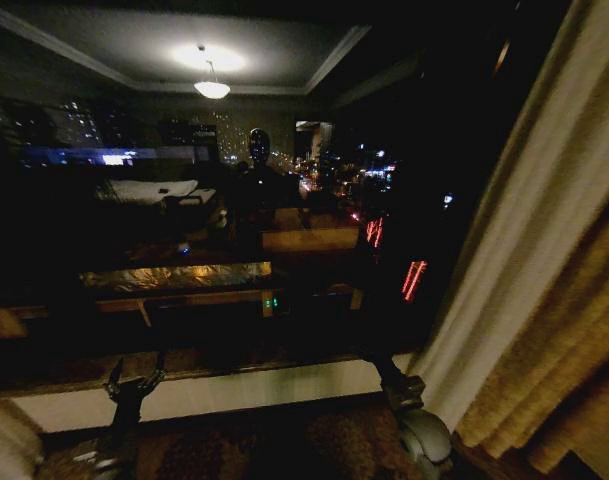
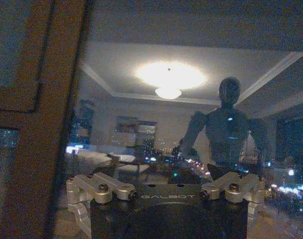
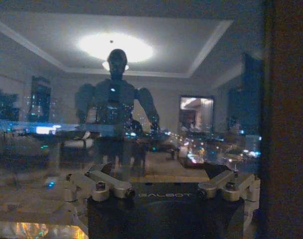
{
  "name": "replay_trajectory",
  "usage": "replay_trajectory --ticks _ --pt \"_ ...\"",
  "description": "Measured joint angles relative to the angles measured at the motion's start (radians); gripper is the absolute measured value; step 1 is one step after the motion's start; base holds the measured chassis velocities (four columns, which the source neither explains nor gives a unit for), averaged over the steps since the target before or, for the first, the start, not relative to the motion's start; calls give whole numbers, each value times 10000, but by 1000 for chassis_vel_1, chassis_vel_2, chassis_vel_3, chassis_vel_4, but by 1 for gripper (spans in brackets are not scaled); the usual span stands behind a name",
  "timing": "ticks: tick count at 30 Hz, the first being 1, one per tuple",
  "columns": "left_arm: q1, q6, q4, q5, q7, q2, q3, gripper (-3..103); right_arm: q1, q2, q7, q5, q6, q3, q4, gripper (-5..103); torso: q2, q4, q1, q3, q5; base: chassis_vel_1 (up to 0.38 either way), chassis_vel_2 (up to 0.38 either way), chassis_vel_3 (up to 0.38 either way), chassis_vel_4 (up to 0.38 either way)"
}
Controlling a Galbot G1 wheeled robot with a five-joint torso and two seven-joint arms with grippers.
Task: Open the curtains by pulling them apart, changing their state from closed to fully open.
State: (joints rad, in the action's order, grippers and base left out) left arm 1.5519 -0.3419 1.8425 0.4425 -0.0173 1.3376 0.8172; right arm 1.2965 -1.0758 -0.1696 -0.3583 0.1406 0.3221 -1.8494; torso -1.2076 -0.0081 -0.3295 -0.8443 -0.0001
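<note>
Curtains (image 1: 529, 230) bunched at far right w/ window glass (image 1: 234, 200) bare, so pull-apart looks done; left tool (image 1: 134, 385) low near sill, fingers spread & empty, right tool (image 3: 161, 191) facing glass, splayed & empty; next = verify left side.
</note>
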Motion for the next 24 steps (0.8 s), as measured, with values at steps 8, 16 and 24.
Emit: replay_trajectory --ticks 8,16,24 --pt "0 0 0 0 0 0 0 100 0 0 -1 0 -1 0 0 100 1 0 -2 -1 0 347 357 -350 -336" --pt "0 0 0 0 0 0 0 100 0 0 0 0 -2 0 0 100 1 0 -1 -1 0 352 360 -350 -355" --pt "0 0 0 0 0 0 0 100 0 0 0 0 -2 0 0 100 1 0 -1 0 0 364 358 -363 -348"
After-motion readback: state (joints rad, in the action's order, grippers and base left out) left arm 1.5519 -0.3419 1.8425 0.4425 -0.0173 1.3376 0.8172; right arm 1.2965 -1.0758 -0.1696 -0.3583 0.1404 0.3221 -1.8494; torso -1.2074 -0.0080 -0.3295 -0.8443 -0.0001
